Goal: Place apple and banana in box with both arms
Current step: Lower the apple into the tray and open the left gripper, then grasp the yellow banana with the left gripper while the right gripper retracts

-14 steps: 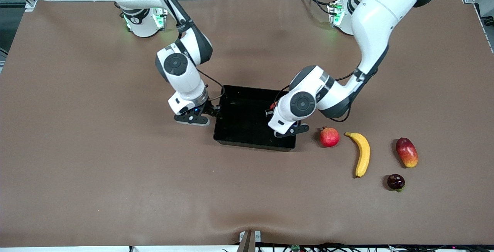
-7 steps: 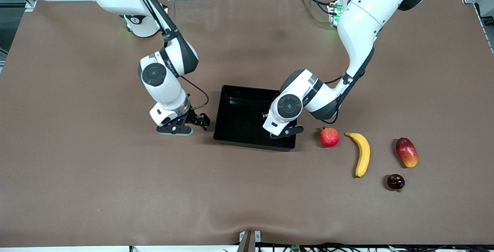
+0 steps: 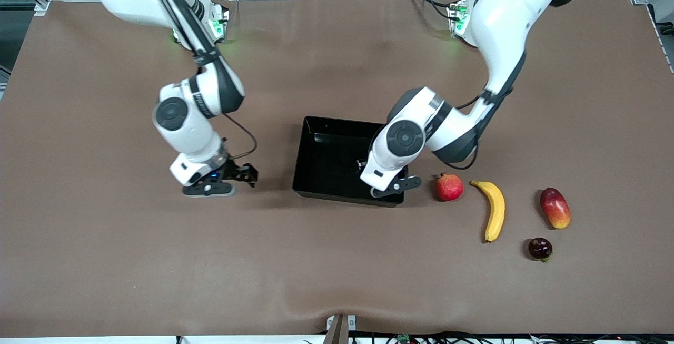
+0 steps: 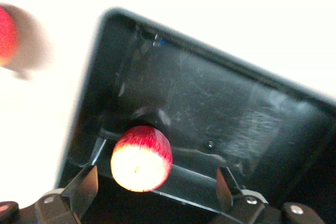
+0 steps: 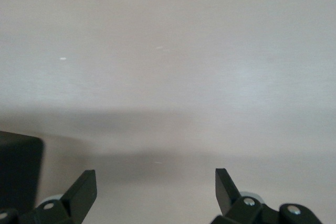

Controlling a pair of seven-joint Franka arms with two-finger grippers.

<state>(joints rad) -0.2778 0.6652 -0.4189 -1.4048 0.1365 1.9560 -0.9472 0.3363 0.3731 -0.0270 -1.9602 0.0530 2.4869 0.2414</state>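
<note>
The apple (image 4: 142, 157), red with a pale yellowish face, lies in the black box (image 4: 210, 103), below the fingers of my left gripper (image 4: 156, 170) and touching neither. That gripper is open just above the box, at its end toward the left arm. In the front view the left wrist hides the apple, and only a bit of the left gripper (image 3: 362, 165) shows over the box (image 3: 321, 146). The banana (image 3: 495, 209) lies on the table toward the left arm's end. My right gripper (image 3: 246, 174) is open and empty over bare table beside the box, as the right wrist view (image 5: 155, 173) shows.
A pinkish-red crowned fruit (image 3: 449, 187) lies between the box and the banana and also shows in the left wrist view (image 4: 5, 35). A red-yellow mango (image 3: 555, 207) and a small dark fruit (image 3: 539, 248) lie past the banana. A box corner (image 5: 18, 166) shows in the right wrist view.
My right gripper has moved away from the box's edge toward the right arm's end of the table. My left gripper has stayed over the box, shifting only slightly.
</note>
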